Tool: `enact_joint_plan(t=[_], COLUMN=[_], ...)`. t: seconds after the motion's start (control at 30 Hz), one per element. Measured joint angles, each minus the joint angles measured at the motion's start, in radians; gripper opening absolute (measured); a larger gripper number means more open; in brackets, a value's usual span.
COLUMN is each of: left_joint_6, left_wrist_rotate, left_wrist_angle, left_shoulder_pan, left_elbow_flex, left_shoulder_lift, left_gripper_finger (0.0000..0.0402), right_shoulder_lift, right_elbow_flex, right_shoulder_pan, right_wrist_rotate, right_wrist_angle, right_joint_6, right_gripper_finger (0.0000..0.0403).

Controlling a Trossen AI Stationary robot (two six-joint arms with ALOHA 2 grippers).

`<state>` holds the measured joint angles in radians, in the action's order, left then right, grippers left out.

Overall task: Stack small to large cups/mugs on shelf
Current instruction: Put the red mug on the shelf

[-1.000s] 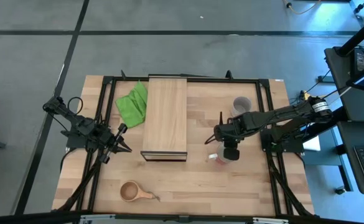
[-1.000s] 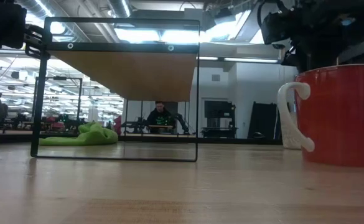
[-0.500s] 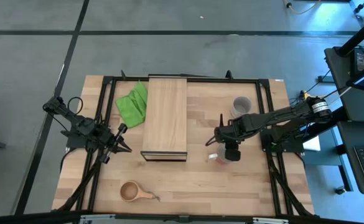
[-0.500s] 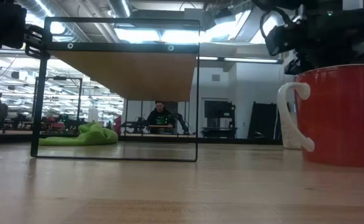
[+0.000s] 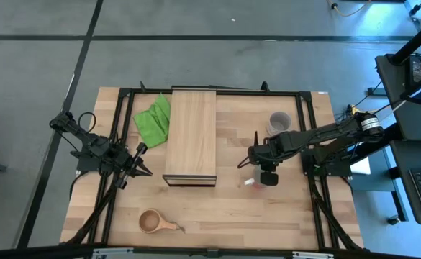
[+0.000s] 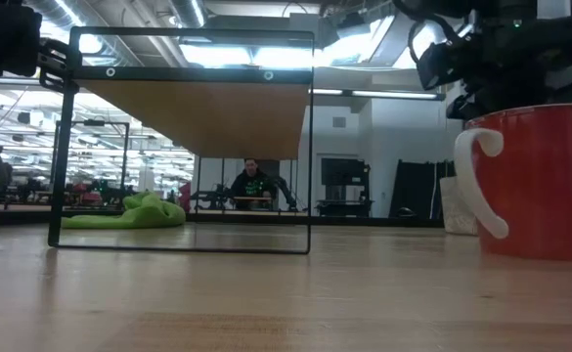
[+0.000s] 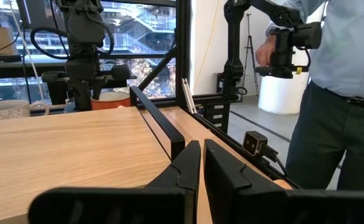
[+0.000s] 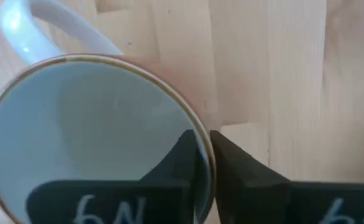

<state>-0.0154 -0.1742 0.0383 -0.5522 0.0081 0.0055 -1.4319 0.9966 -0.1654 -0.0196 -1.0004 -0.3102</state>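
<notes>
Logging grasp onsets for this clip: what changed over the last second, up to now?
The right hand closed its fingers on the rim of the red mug, one finger inside and one outside. The mug shifted slightly, its handle sitting further right in the low view. The left hand stayed shut at the table's left side; the shelf, grey mug, wooden cup and green cloth did not move.

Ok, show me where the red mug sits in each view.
High view: red mug mostly hidden under the right gripper, right of the shelf.
Low view: the mug at the right edge, handle toward the shelf.
Left wrist view: only the mug's rim shows, far across the table, below the right arm.
Right wrist view: its white inside fills the picture, fingers pinching the rim.
Shared landmark: the right gripper.
</notes>
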Motion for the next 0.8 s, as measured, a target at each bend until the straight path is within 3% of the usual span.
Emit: enact_joint_plan(t=[0.3, 0.43, 0.8], left_joint_6=[0.0, 0.0, 0.0], left_wrist_rotate=[0.0, 0.0, 0.0], left_wrist_angle=[0.0, 0.0, 0.0], left_shoulder_pan=[0.0, 0.0, 0.0], left_elbow_flex=[0.0, 0.0, 0.0], left_shoulder_lift=[0.0, 0.0, 0.0], left_gripper_finger=[0.0014, 0.0014, 0.0014], right_shoulder_lift=[0.0, 0.0, 0.0], right_elbow_flex=[0.041, 0.086, 0.3], right_shoulder_pan=[0.041, 0.069, 0.173], right_wrist_rotate=[-0.04, -0.041, 0.018], right_wrist_angle=[-0.011, -0.027, -0.192], right_joint_6=[-0.03, -0.023, 0.047], right_gripper_finger=[0.005, 0.0034, 0.0043])
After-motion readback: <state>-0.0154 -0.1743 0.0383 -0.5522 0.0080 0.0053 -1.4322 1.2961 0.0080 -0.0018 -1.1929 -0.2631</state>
